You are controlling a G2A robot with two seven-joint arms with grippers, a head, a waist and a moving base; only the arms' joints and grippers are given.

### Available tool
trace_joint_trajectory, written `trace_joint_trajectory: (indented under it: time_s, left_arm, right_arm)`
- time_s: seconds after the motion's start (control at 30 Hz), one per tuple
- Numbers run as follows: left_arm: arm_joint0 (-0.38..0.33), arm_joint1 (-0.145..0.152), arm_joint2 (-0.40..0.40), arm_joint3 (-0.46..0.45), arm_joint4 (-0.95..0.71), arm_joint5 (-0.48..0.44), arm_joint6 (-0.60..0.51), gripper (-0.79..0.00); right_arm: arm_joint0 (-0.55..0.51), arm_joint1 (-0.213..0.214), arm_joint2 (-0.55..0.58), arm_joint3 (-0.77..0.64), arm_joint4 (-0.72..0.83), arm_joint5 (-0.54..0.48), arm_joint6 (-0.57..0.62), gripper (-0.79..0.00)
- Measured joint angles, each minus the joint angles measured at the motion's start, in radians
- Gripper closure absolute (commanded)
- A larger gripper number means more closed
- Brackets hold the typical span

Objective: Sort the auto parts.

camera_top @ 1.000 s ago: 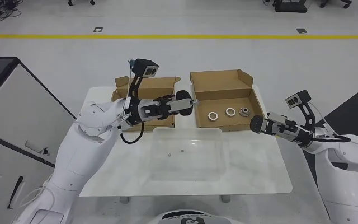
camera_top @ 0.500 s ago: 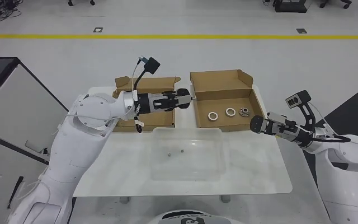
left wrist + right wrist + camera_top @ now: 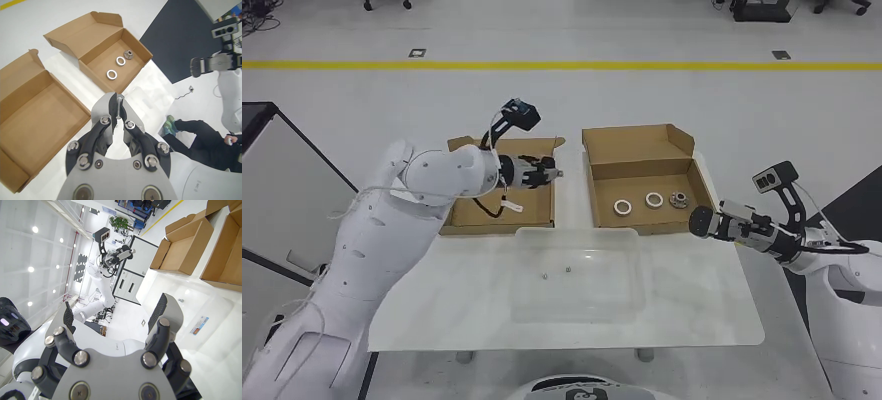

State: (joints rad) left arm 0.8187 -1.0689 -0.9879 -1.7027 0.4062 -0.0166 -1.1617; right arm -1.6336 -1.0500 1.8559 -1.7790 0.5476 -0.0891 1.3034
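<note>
Left gripper [image 3: 550, 172], clenching a bolt [image 3: 118, 108], retreated toward left box [image 3: 527, 215]; right box [image 3: 642, 188] holds rings [image 3: 624, 208]; right gripper [image 3: 115, 302] open.

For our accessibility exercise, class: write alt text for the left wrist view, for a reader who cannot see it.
The left gripper pinches a threaded bolt between its pads. Beyond it sit two open cardboard boxes; one holds two metal rings and a flanged hub.
</note>
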Motion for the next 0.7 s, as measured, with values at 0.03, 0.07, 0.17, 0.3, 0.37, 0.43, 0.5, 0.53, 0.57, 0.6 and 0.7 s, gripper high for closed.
trace_joint_trajectory:
  time_s: [0.03,0.07,0.17,0.3,0.37,0.43,0.5,0.53,0.57,0.6,0.7]
  left_arm:
    - [-0.02,-0.005,0.023,0.019,0.024,0.0,-0.007,0.0]
    - [-0.047,-0.012,0.056,0.046,0.056,0.003,-0.017,0.0]
    - [-0.111,-0.034,0.141,0.124,0.112,0.006,-0.026,0.0]
    - [-0.179,-0.07,0.248,0.244,0.172,0.006,-0.028,0.0]
    - [-0.209,-0.09,0.301,0.31,0.208,0.004,-0.019,0.0]
    - [-0.225,-0.108,0.338,0.363,0.218,0.007,-0.002,0.0]
    - [-0.241,-0.129,0.376,0.425,0.224,0.009,0.01,0.0]
    - [-0.248,-0.137,0.391,0.449,0.228,0.009,0.013,0.0]
    - [-0.256,-0.149,0.412,0.481,0.238,0.01,0.013,0.0]
    - [-0.262,-0.158,0.427,0.503,0.246,0.01,0.013,0.0]
    - [-0.276,-0.185,0.469,0.575,0.259,0.014,0.014,0.0]
  right_arm:
    - [0.0,0.0,0.0,0.0,0.0,0.0,0.0,-0.785]
    - [0.0,0.0,0.0,0.0,0.0,0.0,0.0,-0.785]
    - [0.0,0.0,0.0,0.0,0.0,0.0,0.0,-0.785]
    - [0.0,0.0,0.0,0.0,0.0,0.0,0.0,-0.785]
    - [0.0,0.0,0.0,0.0,0.0,0.0,0.0,-0.785]
    - [0.0,0.0,0.0,0.0,0.0,0.0,0.0,-0.785]
    - [0.0,0.0,0.0,0.0,0.0,0.0,0.0,-0.785]
    - [0.0,0.0,0.0,0.0,0.0,0.0,0.0,-0.785]
    - [0.0,0.0,0.0,0.0,0.0,0.0,0.0,-0.785]
    - [0.0,0.0,0.0,0.0,0.0,0.0,0.0,-0.785]
    - [0.0,0.0,0.0,0.0,0.0,0.0,0.0,-0.785]
